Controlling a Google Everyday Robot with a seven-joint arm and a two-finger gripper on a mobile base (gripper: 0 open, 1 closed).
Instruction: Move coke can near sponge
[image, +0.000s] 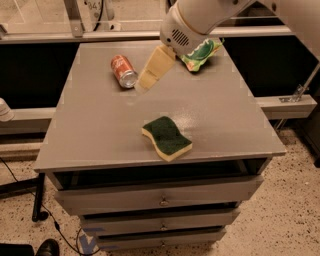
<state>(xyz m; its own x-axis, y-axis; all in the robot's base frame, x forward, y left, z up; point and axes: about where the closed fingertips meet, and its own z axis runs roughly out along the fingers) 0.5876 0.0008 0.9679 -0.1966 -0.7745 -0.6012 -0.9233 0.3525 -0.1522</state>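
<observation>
The can (124, 71) is red-orange with white script along its side. The script is too soft to read letter by letter. It lies on its side at the back left of the desk (220, 120), with its silver end turned toward the front and slightly right.

The bag (201, 52) at the back right is green with white lettering and some red and yellow, but no word on it can be made out. The arm's white housing covers its upper part.

The sponge (166, 138) lies flat near the front edge, about midway across and well apart from the can. It has a dark green scouring top over a yellow foam layer, and its long edges are wavy. It sits askew to the desk's front edge.

The pincer (146, 80) is a cream-coloured wedge slanting down and to the left from the arm. It hangs above the desk just to the right of the can, with its tip close to the can's silver end. Whether it touches the can cannot be told, nor whether it is released or clenched. It carries nothing that can be seen.

The desk top is plain grey, with grey drawers (160, 192) below it.
</observation>
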